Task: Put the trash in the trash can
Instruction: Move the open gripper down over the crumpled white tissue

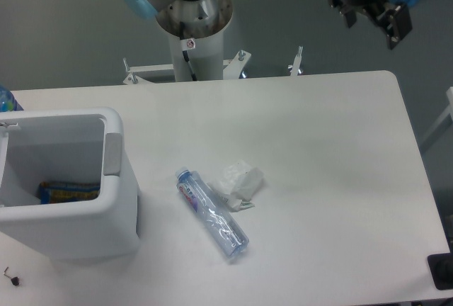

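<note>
A slim clear crushed bottle [211, 212] with a blue cap and a red-blue label lies flat near the middle of the white table, cap toward the upper left. A crumpled white wad [239, 180] lies just to its right, touching or nearly touching it. The large white trash can [112, 151] stands at the table's left, open at the top, with a colourful wrapper [67, 192] inside. My gripper [374, 14] is high at the upper right, beyond the table's far edge and far from both items. Its fingers stand apart and hold nothing.
The arm's base column [192, 30] stands behind the table's far edge at centre. A small dark bit [10, 276] lies at the front left corner. A black object [442, 272] sits at the front right edge. A blue thing [6, 98] shows at the far left.
</note>
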{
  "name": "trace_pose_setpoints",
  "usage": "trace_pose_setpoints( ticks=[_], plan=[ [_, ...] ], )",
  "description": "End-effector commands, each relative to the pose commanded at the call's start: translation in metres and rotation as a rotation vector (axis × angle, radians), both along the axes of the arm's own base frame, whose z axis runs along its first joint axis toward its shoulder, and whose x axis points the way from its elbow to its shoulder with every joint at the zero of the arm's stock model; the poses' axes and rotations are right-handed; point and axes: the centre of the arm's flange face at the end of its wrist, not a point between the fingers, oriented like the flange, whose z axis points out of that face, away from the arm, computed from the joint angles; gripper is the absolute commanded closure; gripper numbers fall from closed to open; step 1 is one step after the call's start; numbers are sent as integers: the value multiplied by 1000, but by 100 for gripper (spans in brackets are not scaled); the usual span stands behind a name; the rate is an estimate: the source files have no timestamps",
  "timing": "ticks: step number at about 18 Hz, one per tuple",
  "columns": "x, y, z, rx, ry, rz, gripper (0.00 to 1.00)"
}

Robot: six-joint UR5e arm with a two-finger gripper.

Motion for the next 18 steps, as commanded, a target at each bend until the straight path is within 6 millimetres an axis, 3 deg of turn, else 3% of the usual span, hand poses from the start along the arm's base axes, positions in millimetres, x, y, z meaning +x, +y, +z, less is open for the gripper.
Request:
trace_pose_setpoints(
  ticks=[7, 10, 15, 18],
  plan=[
    [1, 15, -9, 86, -39, -26, 0],
    [2, 23, -13, 180, -44, 84, 0],
    [7, 40, -50, 340, -93, 243, 0],
    [22, 56, -85, 359, -111, 257, 0]
  ],
)
